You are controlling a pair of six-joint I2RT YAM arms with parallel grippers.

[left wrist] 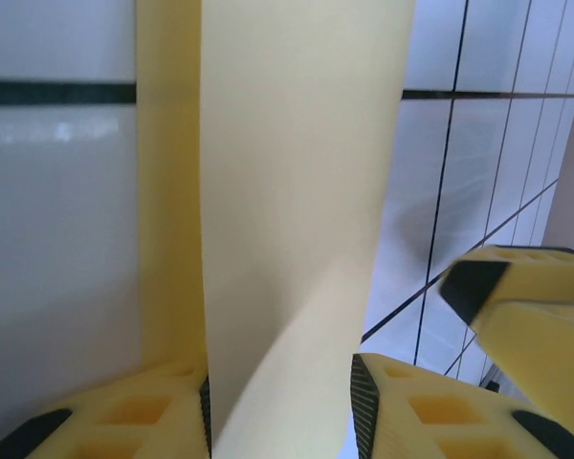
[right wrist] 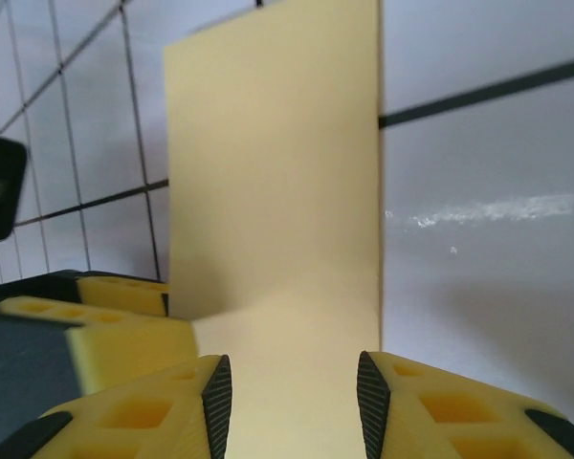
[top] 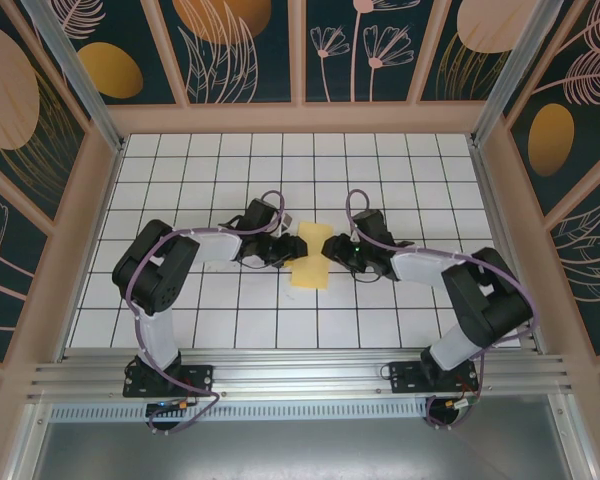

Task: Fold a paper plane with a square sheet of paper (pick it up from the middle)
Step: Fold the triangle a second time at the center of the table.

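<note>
The square sheet of paper, partly folded into a yellow strip, lies mid-tabletop between both hands. The left hand and the right hand each straddle it, jaws apart at its edges. Whether either grips it, I cannot tell.

surface: table, white tiles, black grid lines | on it: yellow sheet of paper at centre, long axis near to far, partly covered by the hands at mid-length | contact: near end lies on tiles; middle cannot tell
</note>
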